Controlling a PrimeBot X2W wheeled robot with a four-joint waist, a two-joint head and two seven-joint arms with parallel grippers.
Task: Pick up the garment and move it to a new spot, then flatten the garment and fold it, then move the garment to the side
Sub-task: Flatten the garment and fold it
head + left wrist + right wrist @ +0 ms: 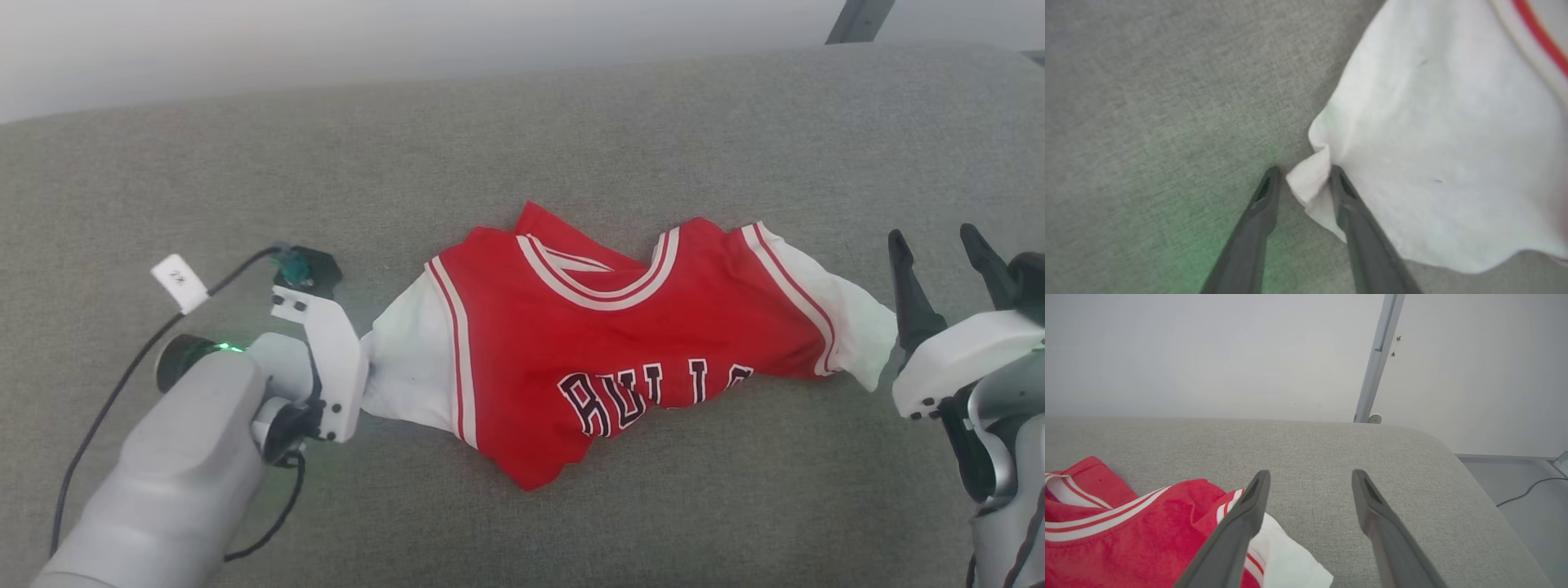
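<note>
Since its jaws stand apart astride the puckered corner of the white sleeve, the left gripper seems poised to pinch it. The right gripper hovers spread wide by the other sleeve, ready to stretch the garment crumpled on the grey cushion.

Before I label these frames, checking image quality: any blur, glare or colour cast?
Left wrist view: soft focus, the jersey's white sleeve nearly blown out, green cast on the grey cushion beside the left gripper. Head view: hazy, washed-out top edge. Right wrist view: evenly lit, sharpest.
</note>
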